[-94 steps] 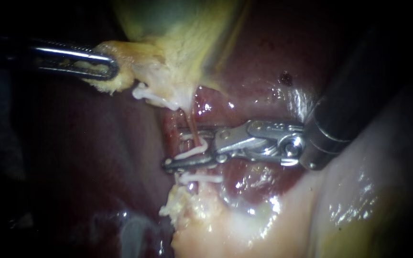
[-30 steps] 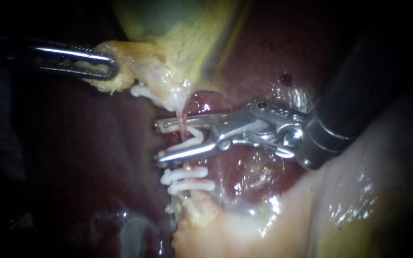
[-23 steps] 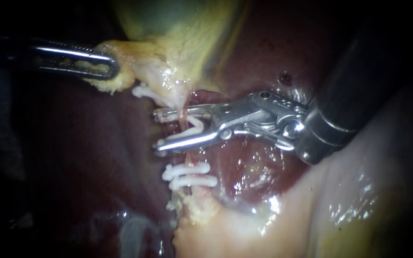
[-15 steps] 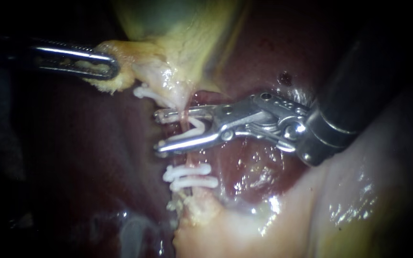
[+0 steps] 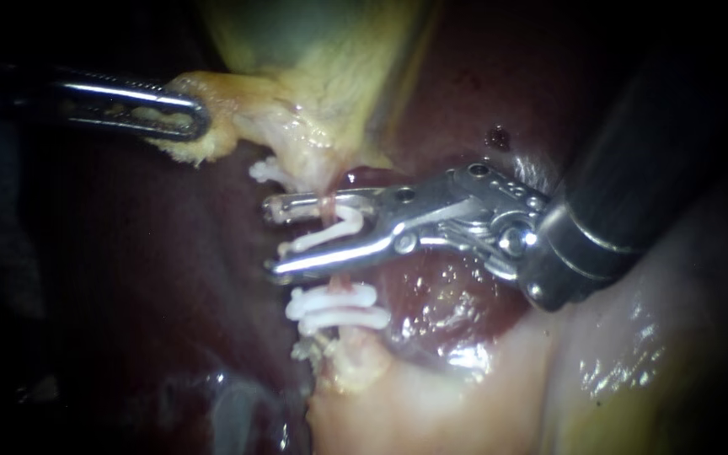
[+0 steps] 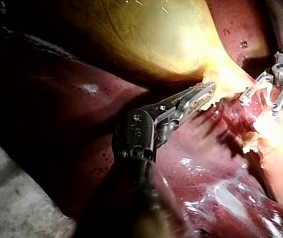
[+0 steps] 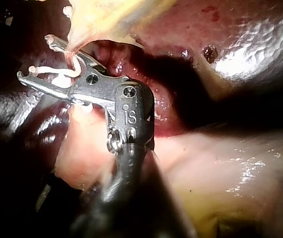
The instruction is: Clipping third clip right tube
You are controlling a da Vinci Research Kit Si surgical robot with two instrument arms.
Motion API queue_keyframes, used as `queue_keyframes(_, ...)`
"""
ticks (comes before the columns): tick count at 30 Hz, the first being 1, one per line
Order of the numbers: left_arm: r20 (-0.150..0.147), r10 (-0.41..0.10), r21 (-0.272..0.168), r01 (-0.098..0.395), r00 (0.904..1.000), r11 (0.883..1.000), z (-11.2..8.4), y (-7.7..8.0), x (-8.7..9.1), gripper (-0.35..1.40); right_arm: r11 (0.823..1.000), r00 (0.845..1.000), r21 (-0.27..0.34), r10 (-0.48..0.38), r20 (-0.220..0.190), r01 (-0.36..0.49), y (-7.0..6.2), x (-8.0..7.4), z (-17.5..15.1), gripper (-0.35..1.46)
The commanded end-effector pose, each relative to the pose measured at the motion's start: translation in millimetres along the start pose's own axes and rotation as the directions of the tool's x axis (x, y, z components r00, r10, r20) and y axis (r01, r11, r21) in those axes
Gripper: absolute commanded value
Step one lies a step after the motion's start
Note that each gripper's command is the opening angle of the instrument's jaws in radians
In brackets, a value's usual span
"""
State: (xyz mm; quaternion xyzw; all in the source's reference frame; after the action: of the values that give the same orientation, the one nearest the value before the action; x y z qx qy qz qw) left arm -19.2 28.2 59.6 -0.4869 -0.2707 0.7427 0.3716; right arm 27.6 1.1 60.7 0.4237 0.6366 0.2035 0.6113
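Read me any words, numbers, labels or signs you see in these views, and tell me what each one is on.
Right instrument: a small engraved mark on its wrist joint, seen in the right wrist view; I do not read instrument marks.
Left instrument: faint specks on its joint, too blurred to read.
Clip in the right instrument's jaws, two clips low on the tube, one clip up near the gallbladder, liver, gallbladder: no writing.
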Motion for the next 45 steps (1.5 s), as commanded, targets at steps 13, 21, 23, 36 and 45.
queue_keyframes(13,0.0,0.0,-0.001,0.0,1.0,1.0,0.0,0.0,0.0,-0.35,0.998,0.998,0.003,0.055,0.001,-0.055,0.1,-0.2,-0.5,0.27)
queue_keyframes(21,0.0,0.0,-0.001,0.0,1.0,1.0,0.0,0.0,0.0,-0.35,0.998,0.998,-0.014,0.065,-0.003,-0.065,0.6,-0.5,-1.2,-0.12)
queue_keyframes(23,0.0,0.0,-0.001,0.0,1.0,1.0,0.0,-0.1,0.0,-0.35,0.996,0.996,-0.014,0.092,-0.003,-0.092,0.7,-0.9,-1.2,-0.35)
queue_keyframes(36,-0.001,0.0,0.002,0.0,1.0,1.0,0.0,-0.1,0.0,-0.35,0.993,0.994,-0.044,0.109,0.03,-0.108,1.7,-3.4,-1.2,-0.35)
queue_keyframes(45,-0.001,0.0,0.002,0.0,1.0,1.0,0.0,-0.1,0.0,-0.35,0.993,0.994,-0.044,0.109,0.03,-0.108,1.7,-3.3,-1.2,-0.35)
